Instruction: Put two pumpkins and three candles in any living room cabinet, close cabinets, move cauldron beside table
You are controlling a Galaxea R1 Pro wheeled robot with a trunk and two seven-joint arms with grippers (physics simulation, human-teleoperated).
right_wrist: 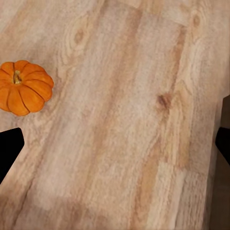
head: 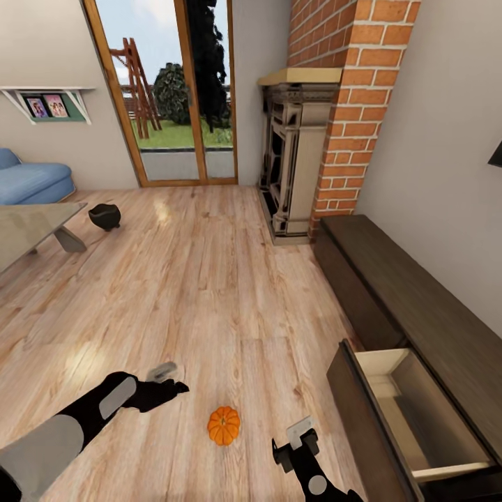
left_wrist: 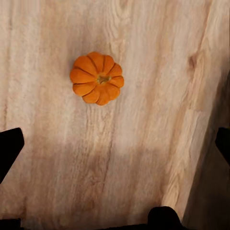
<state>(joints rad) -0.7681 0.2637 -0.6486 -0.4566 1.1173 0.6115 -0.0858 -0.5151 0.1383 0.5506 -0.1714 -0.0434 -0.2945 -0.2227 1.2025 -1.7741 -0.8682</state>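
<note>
Down on the wooden floor point(head: 209, 293), one pumpkin point(head: 224, 425) sits between the left gripper point(head: 166, 378) and right gripper point(head: 296, 438) — both spread open, holding nothing — beside the cabinet point(head: 425, 307), its drawer point(head: 418, 418) pulled out.

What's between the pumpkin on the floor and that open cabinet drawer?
Bare wooden floor separates the pumpkin from the open drawer of the cabinet. The right gripper hovers between them above the floor, with its jaws open and empty.
</note>
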